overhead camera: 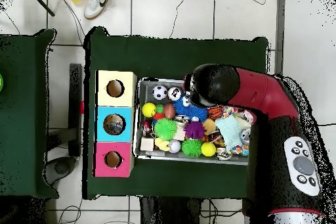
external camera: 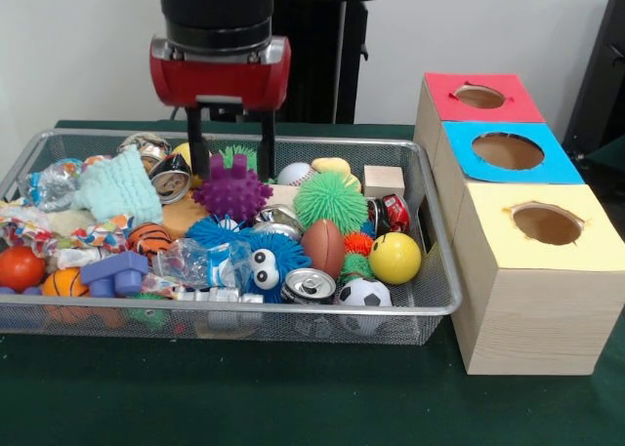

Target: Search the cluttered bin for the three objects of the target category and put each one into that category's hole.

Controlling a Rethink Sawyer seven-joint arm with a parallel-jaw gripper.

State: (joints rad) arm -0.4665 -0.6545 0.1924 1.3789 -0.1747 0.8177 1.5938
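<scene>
The wire mesh bin (external camera: 441,288) is full of toys; it also shows in the overhead view (overhead camera: 139,124). My gripper (external camera: 230,158) hangs over the bin's near side, well above the toys. It is open and empty, with its two black fingers (external camera: 196,141) apart. One wrinkly see-through bottle (external camera: 198,263) with a blue-and-white label lies near the front, left of a blue googly-eyed toy (external camera: 262,261). A second crinkly see-through thing (external camera: 51,184) lies at the far left. A third bottle is hidden. The red-faced hole (external camera: 479,97) (overhead camera: 113,159) is on the farthest box, right of the bin.
The blue-faced hole (external camera: 507,150) and the yellow-faced hole (external camera: 547,223) sit nearer on the same row of boxes. Metal cans (external camera: 309,286) (external camera: 172,179), a green spiky ball (external camera: 330,199), a yellow ball (external camera: 395,258) and a soccer ball (external camera: 364,294) crowd the bin. In the overhead view my arm (overhead camera: 216,87) covers part of the bin.
</scene>
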